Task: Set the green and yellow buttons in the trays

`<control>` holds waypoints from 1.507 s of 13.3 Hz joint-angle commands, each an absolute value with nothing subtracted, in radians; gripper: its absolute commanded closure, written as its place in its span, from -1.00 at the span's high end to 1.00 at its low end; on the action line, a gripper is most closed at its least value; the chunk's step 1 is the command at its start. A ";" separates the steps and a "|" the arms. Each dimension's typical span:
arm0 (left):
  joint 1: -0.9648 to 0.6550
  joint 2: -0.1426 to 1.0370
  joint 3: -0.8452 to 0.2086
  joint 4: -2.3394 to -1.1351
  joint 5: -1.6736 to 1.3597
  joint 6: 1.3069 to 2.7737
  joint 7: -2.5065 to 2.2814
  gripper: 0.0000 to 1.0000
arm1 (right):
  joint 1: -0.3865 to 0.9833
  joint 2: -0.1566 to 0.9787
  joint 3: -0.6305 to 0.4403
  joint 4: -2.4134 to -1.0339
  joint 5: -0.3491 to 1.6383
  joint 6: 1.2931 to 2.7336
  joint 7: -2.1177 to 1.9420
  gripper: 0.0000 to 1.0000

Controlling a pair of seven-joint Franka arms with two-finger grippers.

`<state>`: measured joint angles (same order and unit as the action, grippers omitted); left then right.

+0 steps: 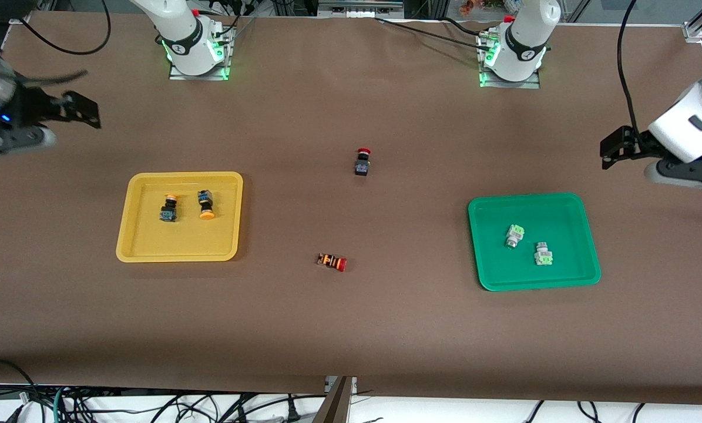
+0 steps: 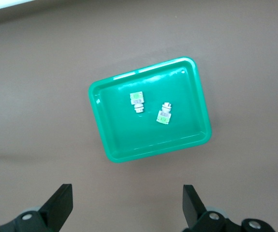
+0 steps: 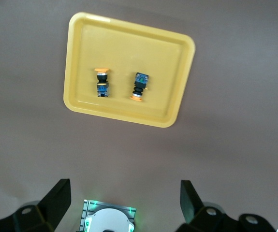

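Sorted: yellow buttons [image 1: 187,206] in yellow tray [image 1: 133,244], green buttons [image 1: 528,244] in green tray [image 1: 491,276]; left gripper [image 1: 612,150] and right gripper [image 1: 83,111] raised at table ends, released, empty.

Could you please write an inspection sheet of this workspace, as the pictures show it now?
Surface: brown table, flat.
Job's things: yellow tray holds two yellow buttons; green tray holds two green buttons.
Clutter: two red buttons on the table between the trays.
Grippers: left gripper open, empty, over the table's edge at its own end; right gripper open, empty, likewise.
Cables: black cables under the table's near edge.
Surroundings: nothing seen of note.
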<state>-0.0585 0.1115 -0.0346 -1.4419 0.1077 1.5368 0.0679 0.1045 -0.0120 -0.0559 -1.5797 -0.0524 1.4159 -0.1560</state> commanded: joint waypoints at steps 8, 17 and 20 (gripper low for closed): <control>-0.118 -0.018 0.072 -1.657 0.046 1.635 0.064 1.00 | 0.063 -0.077 0.011 -1.606 -0.071 1.359 -0.164 1.00; -0.118 0.000 0.077 -1.631 0.038 1.629 0.064 1.00 | 0.061 0.001 0.011 -1.526 -0.074 1.353 -0.170 1.00; -0.118 0.000 0.077 -1.631 0.038 1.629 0.064 1.00 | 0.061 0.003 0.011 -1.528 -0.072 1.351 -0.167 1.00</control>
